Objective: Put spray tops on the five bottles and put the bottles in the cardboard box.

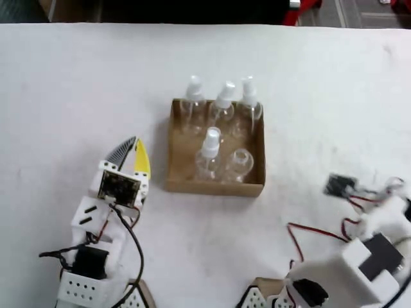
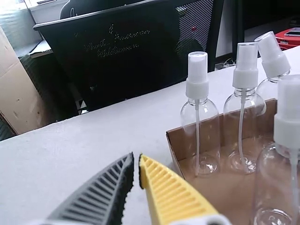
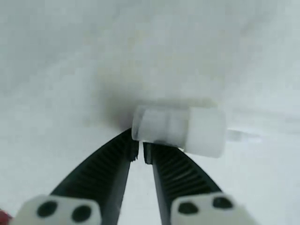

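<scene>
Right wrist view: my right claw (image 3: 140,152), tips together, holds the white plastic spray top (image 3: 178,131). I think I must carry it over, then cap the bare clear bottle (image 1: 239,163) in the brown cardboard box (image 1: 215,188).

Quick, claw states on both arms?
Left claw: closed, empty.
Right claw: closed, tips gripping a spray top.

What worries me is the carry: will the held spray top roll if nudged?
Probably: the spray top is held sideways, round-bodied, in my right claw's tips, so a nudge may roll it. Small and plastic-looking, it is likely light and may skid.
</scene>
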{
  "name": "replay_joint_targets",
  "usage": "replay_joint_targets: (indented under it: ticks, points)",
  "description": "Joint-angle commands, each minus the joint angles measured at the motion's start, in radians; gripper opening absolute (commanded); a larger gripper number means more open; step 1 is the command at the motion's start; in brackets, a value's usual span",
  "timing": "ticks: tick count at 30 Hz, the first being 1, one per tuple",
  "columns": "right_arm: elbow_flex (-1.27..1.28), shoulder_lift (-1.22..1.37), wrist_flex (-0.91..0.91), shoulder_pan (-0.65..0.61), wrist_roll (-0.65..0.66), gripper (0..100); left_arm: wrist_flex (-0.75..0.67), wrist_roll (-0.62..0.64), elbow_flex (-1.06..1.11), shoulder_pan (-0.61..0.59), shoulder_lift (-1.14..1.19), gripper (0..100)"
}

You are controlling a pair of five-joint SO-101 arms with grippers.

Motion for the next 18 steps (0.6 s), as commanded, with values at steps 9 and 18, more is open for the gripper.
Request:
replay_joint_targets:
  ticks: [9, 18]
  points:
    - [-0.029, -0.136, -0.002, -0.453, -0.546, 1.6, 0.005, -0.008, -0.003, 0.010, -0.018, 2]
    - [-0.029, -0.214, -0.162, -0.553, -1.068, 1.6, 0.005, -0.008, -0.003, 0.010, -0.018, 2]
